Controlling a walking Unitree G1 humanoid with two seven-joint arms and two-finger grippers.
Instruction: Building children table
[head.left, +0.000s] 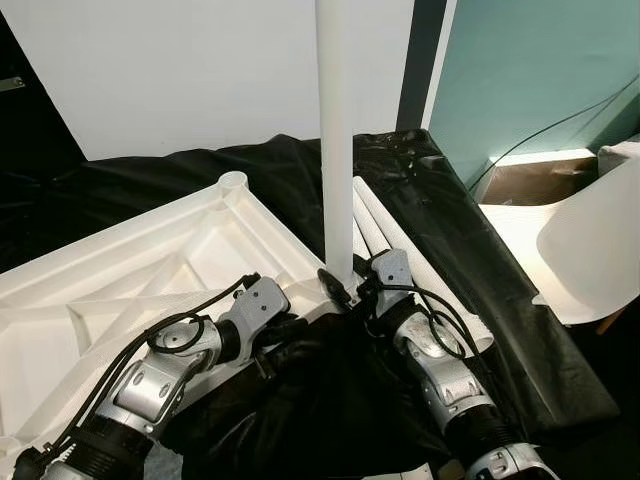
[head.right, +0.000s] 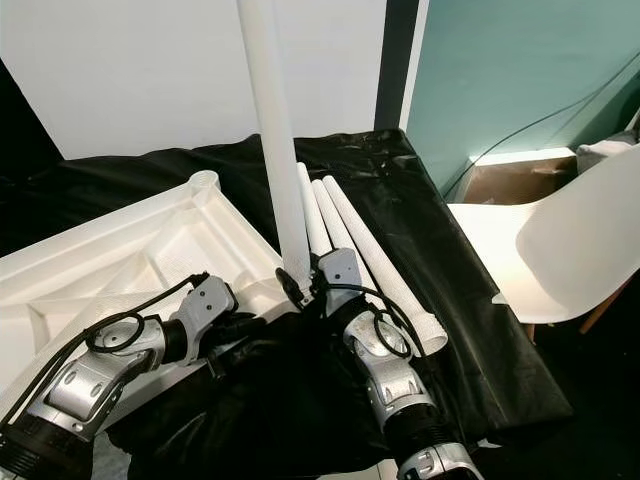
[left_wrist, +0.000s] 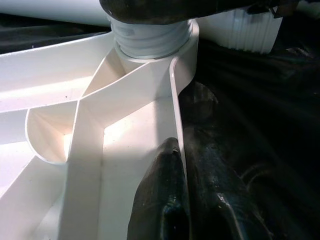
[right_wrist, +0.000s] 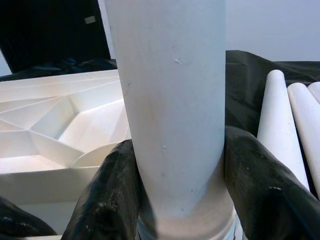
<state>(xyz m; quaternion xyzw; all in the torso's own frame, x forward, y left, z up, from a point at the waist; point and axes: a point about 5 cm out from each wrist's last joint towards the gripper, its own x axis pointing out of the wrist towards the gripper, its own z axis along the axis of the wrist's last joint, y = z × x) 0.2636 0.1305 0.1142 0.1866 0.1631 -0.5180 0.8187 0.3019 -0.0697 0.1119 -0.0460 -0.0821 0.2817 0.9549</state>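
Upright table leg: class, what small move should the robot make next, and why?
Probably twist the upright leg further into its corner socket. Thread ridges show above the socket rim, the right gripper clasps the leg's base, and the left gripper pinches the tabletop rim, steadying it.

The upturned tabletop lies on the sheet to the left. An upright leg stands in its near right corner socket. Three spare legs lie side by side on the sheet just right of that corner, behind the right gripper. A chair stands further right, off the sheet.
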